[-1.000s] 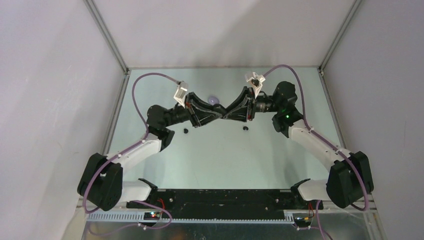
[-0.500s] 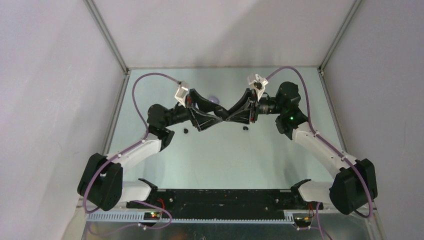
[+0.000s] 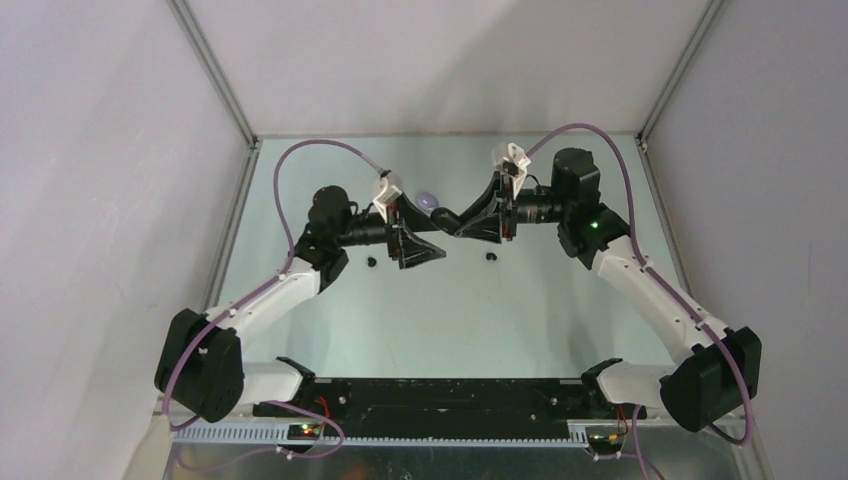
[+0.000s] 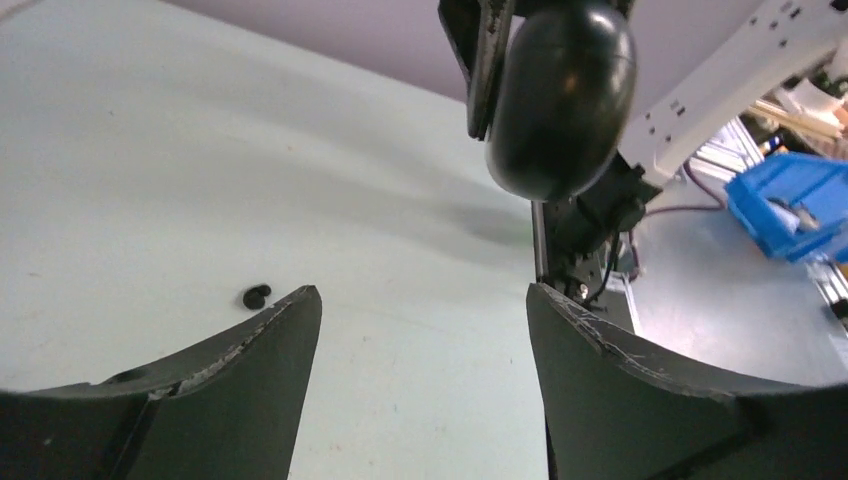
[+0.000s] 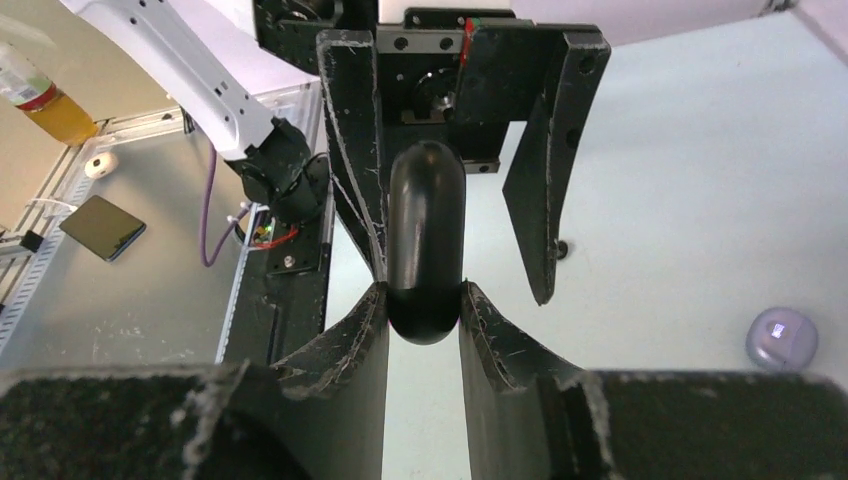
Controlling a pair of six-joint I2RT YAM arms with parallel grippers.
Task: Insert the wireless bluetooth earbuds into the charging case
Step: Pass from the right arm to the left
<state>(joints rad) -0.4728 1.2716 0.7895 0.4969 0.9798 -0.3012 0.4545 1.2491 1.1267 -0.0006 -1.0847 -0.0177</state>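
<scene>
**Item 1: black glossy oval charging case** [image 5: 425,240]. A smooth, pebble-shaped shell, rounded at both ends and narrow when seen edge-on. It appears shut. It is held in the air above the middle of the worktop, well clear of the surface.

**Item 2: right hand** [image 5: 422,310]. Two black, scuffed, curved fingers are clamped on the near end of the charging case, one on each flat side. The rest of the case sticks out past the fingertips.

**Item 3: left hand** [image 4: 420,310]. Its fingers are spread wide apart and hold nothing. It faces the right hand. In the left wrist view the case hangs above and beyond the fingertips, not between them.

**Item 4: first tiny black earbud** [image 3: 371,262]. A bean-sized dark speck, far smaller than the case. It lies loose on the worktop beside the left arm's wrist.

**Item 5: second tiny black earbud** [image 3: 490,257]. It matches the first in size and colour. It lies loose on the worktop just nearer the arm bases than the right hand, well apart from the first.

**Item 6: pale lilac rounded case** [image 3: 430,200]. It rests on the worktop just behind the two hands, and neither hand touches it.

**Item 7: pale green worktop** [image 3: 450,320]. A smooth matt surface that carries items 4 to 6.
</scene>
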